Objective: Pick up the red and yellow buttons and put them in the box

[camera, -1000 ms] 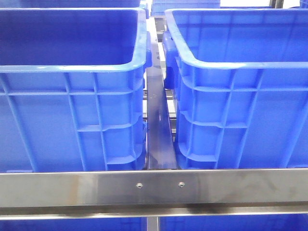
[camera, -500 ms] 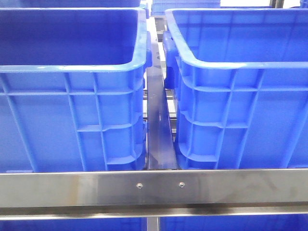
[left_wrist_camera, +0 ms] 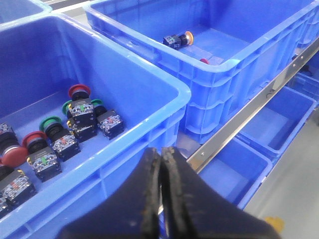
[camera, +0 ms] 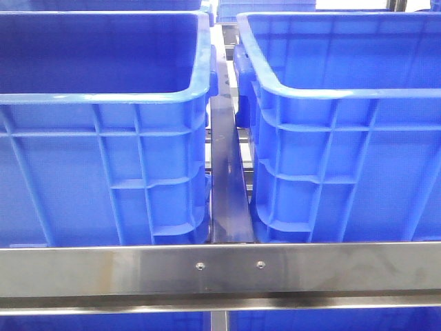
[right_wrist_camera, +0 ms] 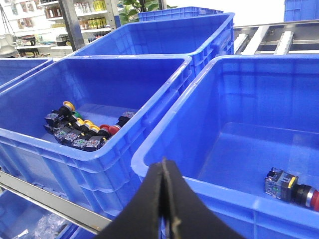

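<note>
A: Start from the steel rail [camera: 220, 269] across the front. What sits behind it?

B: Two blue crates. Behind its left half is the supply crate [camera: 103, 96], with the buttons heaped on its floor: red-capped ones [left_wrist_camera: 79, 91], green ones [left_wrist_camera: 50, 123], and several yellow-capped ones in the pile. Behind the rail's right half is the receiving box [camera: 344, 89], already holding a red-capped button [right_wrist_camera: 291, 189] and an orange-yellow one [left_wrist_camera: 180, 40].

A: And the claws?

B: The left gripper [left_wrist_camera: 162, 152] hangs above the supply crate's near wall, fingers pressed together with nothing between them. The right gripper [right_wrist_camera: 163, 164] hovers over the box's near rim, likewise closed and empty.

A: What might go wrong?

B: I'd guess a wrong pick. The buttons lie touching each other, so fingers descending on a red cap could catch a green neighbour or drag its black body along. The crate walls are tall too; a low approach could clip the rim.
</note>
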Controlling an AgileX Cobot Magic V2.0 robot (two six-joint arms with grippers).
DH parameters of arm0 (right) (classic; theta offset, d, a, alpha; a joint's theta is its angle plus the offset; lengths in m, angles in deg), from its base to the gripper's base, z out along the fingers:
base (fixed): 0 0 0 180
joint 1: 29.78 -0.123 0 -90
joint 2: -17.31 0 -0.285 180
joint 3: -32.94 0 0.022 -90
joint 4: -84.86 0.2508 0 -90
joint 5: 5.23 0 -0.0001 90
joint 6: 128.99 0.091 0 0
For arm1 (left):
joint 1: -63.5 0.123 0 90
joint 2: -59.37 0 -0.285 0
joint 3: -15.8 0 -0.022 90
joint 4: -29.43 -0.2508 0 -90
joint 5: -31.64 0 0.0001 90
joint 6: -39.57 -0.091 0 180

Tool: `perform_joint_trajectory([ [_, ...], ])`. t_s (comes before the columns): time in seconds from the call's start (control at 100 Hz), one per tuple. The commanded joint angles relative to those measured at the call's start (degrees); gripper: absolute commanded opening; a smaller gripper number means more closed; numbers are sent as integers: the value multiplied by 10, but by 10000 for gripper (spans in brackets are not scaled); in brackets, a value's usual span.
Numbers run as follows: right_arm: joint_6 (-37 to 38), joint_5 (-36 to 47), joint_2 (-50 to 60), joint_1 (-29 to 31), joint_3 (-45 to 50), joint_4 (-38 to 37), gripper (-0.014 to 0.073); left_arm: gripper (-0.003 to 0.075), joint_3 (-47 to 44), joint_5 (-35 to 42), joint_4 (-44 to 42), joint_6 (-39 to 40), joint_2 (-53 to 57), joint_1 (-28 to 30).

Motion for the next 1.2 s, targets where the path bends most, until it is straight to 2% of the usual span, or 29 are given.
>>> perform_joint_trajectory([
  [0.0,-7,15,-5,-1,-14,27,-58,-20,6,65,15,4,-5,-2],
  [0.07,-7,15,-5,-1,-14,27,-58,-20,-10,126,-32,29,3,4],
  [0.18,-7,15,-5,-1,-14,27,-58,-20,-44,204,-115,142,21,34],
  [0.33,-7,15,-5,-1,-14,27,-58,-20,-87,227,-272,346,64,105],
  [0.4,-7,15,-5,-1,-14,27,-58,-20,-111,240,-314,397,84,141],
  [0.56,-7,15,-5,-1,-14,27,-58,-20,-177,291,-327,398,138,204],
  [0.76,-7,15,-5,-1,-14,27,-58,-20,-260,299,-368,443,219,244],
  [0.84,-7,13,-5,-1,-14,27,-58,-20,-289,327,-368,447,217,250],
  [0.9,-7,12,-7,-1,-14,27,-58,-20,-289,307,-368,447,218,250],
  [1.04,-7,9,-7,-1,-14,27,-58,-20,-289,316,-365,408,218,255],
  [1.19,-7,9,-7,-1,-14,27,-58,-20,-289,316,-354,408,218,261],
])
